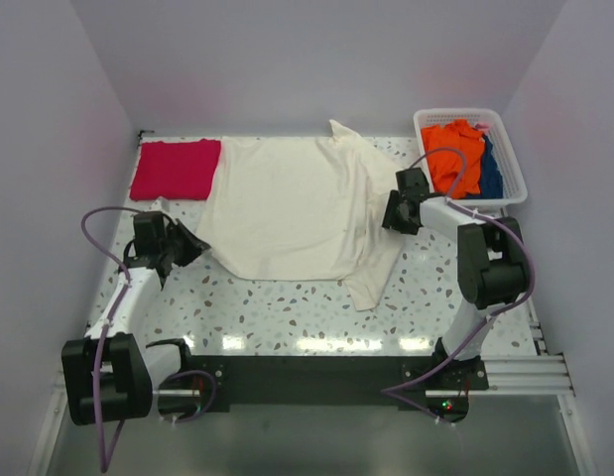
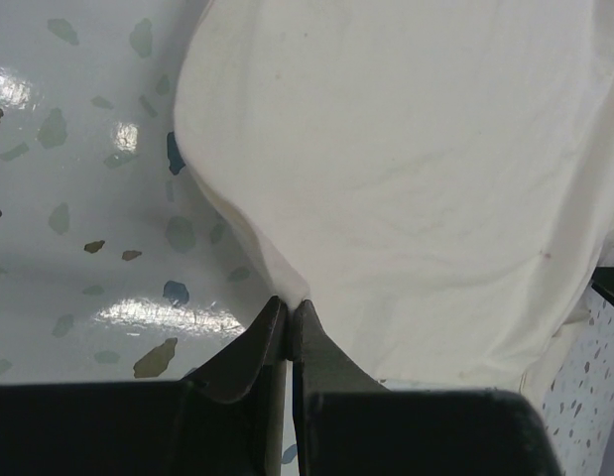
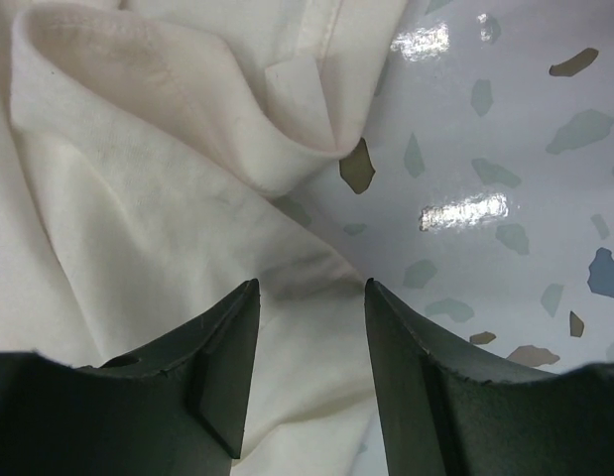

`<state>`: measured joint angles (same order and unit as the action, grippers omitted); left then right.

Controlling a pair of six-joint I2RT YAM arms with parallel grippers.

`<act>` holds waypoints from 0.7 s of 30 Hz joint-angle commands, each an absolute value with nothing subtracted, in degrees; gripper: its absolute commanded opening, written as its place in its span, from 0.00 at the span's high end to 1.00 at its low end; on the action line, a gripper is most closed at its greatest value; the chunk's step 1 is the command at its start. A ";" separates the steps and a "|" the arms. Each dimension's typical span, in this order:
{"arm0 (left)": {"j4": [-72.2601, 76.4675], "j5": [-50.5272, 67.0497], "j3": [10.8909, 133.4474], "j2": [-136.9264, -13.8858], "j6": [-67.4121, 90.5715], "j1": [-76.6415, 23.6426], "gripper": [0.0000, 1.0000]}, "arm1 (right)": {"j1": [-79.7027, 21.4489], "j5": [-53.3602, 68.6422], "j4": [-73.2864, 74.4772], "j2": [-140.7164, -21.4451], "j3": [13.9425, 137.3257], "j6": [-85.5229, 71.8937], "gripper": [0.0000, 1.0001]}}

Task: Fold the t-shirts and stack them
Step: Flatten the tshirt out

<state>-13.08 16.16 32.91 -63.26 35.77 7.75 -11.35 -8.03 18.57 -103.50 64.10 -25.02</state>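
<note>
Across the middle of the speckled white counter lies the large cream-white cloth t-shirt, spread out flat, with one sleeve trailing toward the near right and another poking up at the far edge. Over at the far left corner sits the crimson-pink cloth t-shirt, folded into a tidy rectangle and right up against the cream one's side. The left jaws are clenched on the cream shirt's hem at its near left corner. The wrist view shows the dark fingertips pressed together with the fabric's edge nipped between them. The right jaws, at the shirt's right side, are released. Two dark fingers stand apart over rumpled cream cloth just where it meets bare counter, gripping nothing. At the far right corner is a white slatted plastic basket, with an orange garment and a blue garment heaped inside.
</note>
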 commanded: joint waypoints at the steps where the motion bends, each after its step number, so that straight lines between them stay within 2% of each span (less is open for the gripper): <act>1: -9.76 18.19 32.61 -63.54 34.54 8.17 1.00 | -11.78 -10.28 16.79 -104.14 65.21 -22.77 0.50; 6: -9.84 18.02 32.61 -63.55 34.54 8.09 1.00 | -11.69 -9.49 15.38 -106.34 65.30 -22.32 0.52; 9: -9.93 17.84 32.52 -63.37 34.45 8.09 1.00 | -11.69 -9.14 14.95 -105.82 63.47 -22.76 0.60; 10: -10.11 17.75 32.52 -63.28 34.45 8.17 1.00 | -11.69 -9.23 15.03 -104.86 63.02 -23.02 0.69; 12: -10.37 17.67 32.61 -63.11 34.37 8.17 1.00 | -11.69 -9.32 15.90 -103.72 61.36 -24.25 0.80; 13: -10.28 17.67 32.69 -63.11 34.37 8.09 1.00 | -11.69 -9.06 16.08 -101.80 60.56 -24.95 0.90; 16: -10.72 17.23 32.70 -62.58 34.28 8.17 1.00 | -11.78 -7.83 17.31 -96.88 56.44 -28.55 1.00; 21: -11.16 16.70 32.87 -62.23 34.37 8.17 1.00 | -11.78 -7.29 19.33 -86.41 46.52 -31.81 1.00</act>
<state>-12.80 16.71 32.91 -63.40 35.73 7.75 -11.55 -7.53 16.47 -92.82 50.85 -28.27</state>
